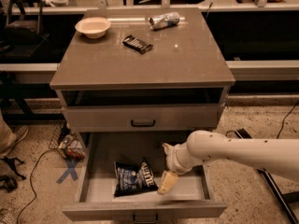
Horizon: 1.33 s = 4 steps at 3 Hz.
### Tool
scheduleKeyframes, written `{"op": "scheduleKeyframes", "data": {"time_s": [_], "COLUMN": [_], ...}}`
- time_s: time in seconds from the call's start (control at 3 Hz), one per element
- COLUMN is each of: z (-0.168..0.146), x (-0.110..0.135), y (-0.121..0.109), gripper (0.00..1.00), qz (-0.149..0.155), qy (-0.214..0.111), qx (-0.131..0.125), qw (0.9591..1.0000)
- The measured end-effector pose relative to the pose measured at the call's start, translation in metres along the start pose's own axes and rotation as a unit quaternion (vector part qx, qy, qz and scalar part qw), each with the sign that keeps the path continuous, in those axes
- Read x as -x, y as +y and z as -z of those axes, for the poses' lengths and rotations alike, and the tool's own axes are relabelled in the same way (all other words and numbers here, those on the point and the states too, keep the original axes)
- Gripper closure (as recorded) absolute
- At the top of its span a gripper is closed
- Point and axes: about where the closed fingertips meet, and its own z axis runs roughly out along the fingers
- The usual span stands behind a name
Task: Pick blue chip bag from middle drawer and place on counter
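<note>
The blue chip bag (134, 177) lies flat on the floor of the open middle drawer (191, 190), left of centre, white lettering up. My gripper (164, 166) is inside the drawer just to the right of the bag, apart from it, open and empty; one pale finger (167, 182) points down towards the drawer floor and the other points up and left. My white arm reaches in from the right. The counter (187, 59) is the grey-brown cabinet top above.
On the counter stand a white bowl (93, 26) at the back left, a black ridged bar (138, 44) and a silvery can (164, 20) lying at the back. The upper drawer (142, 118) is shut. Cables and clutter (69, 146) lie on the floor to the left.
</note>
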Motion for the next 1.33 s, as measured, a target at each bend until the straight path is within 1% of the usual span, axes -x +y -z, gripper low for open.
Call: {"op": "scheduleKeyframes", "data": {"time_s": [0.33,1.0,1.33], "z": [-0.035,-0.089,-0.111], "x": [0.011,0.019,0.023], "y": [-0.003,-0.009,-0.007], "gripper": [0.00,0.00,0.00], "qz": [0.043,0.088,0.097], "qy": [-0.007,-0.012,-0.003], "qx": [-0.004,0.002,-0.001], "qw": [0.9990,0.9961,0.9953]}}
